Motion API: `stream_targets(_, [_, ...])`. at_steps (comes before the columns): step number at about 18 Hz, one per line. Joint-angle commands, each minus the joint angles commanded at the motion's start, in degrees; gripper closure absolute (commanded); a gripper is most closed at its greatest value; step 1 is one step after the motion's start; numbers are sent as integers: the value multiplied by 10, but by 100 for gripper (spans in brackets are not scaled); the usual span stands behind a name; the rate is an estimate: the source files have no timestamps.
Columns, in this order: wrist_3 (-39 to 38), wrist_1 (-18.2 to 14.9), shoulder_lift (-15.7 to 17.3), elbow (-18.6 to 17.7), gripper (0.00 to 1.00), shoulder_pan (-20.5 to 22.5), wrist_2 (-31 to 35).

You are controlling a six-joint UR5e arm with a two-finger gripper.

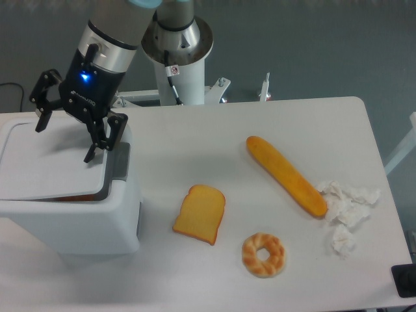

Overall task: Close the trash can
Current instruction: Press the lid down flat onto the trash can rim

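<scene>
The white trash can [78, 224] stands at the left edge of the table. Its flat white lid [49, 166] lies nearly level over the opening, with a thin gap at the front where something orange shows inside. A grey latch tab [121, 160] sits on the right rim. My gripper [65, 142] hangs open just above the lid's right part, one finger [42, 120] at the lid's back left and the other finger [91, 153] near the right edge. Nothing is between the fingers.
On the white table lie a toast slice [200, 213], a long baguette [286, 175], a twisted doughnut [264, 255] and crumpled white paper [344, 208] at the right. The robot's base column [177, 58] stands behind the table.
</scene>
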Motion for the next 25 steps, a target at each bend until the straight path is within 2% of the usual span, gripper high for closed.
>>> stream_targets(25, [0,-4,0,-13,0,8,1])
